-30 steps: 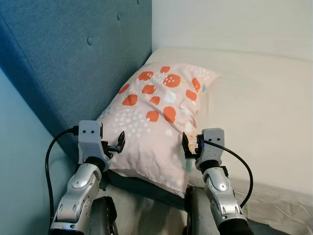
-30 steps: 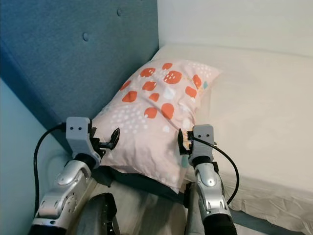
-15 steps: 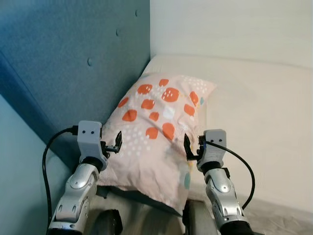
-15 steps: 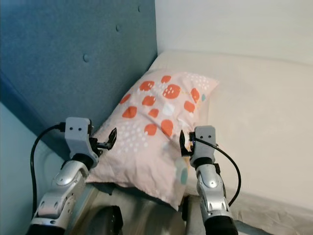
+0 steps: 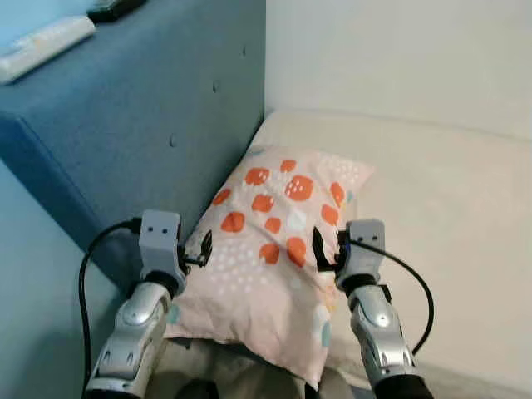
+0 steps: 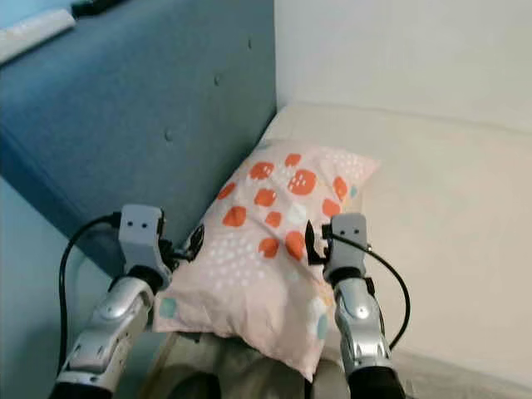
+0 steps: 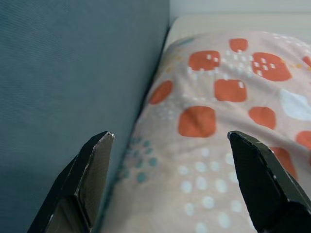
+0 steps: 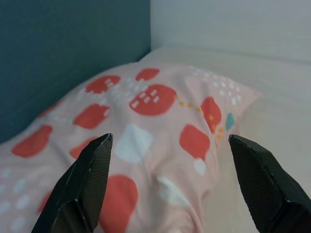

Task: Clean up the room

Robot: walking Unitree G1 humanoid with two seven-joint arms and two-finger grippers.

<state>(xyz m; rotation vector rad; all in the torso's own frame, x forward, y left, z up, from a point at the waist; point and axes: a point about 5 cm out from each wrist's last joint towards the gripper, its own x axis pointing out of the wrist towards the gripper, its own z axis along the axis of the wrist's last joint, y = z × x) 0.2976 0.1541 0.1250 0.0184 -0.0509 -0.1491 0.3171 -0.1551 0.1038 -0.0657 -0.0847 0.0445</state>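
A pink pillow (image 5: 274,241) with orange-red spots lies along the blue headboard (image 5: 150,141) on the cream mattress (image 5: 449,216). Its near end hangs past the bed's edge between my arms. My left gripper (image 5: 204,249) stands open at the pillow's left side, next to the headboard. In the left wrist view the left gripper (image 7: 170,136) shows spread fingers with the pillow (image 7: 223,145) ahead of them. At the pillow's right side my right gripper (image 5: 320,249) is open too. The right wrist view shows the right gripper (image 8: 170,137) spread wide over the spotted pillow (image 8: 146,126).
On the headboard's flat top lie a white remote-like object (image 5: 41,46) and a dark object (image 5: 116,8). A white wall (image 5: 399,50) runs behind the bed. A light blue wall (image 5: 33,291) closes off the left. The mattress stretches bare to the right.
The camera has risen, bringing the headboard's top into view. Both grippers stay open on either side of the pillow, whose near end still hangs over the bed's edge.
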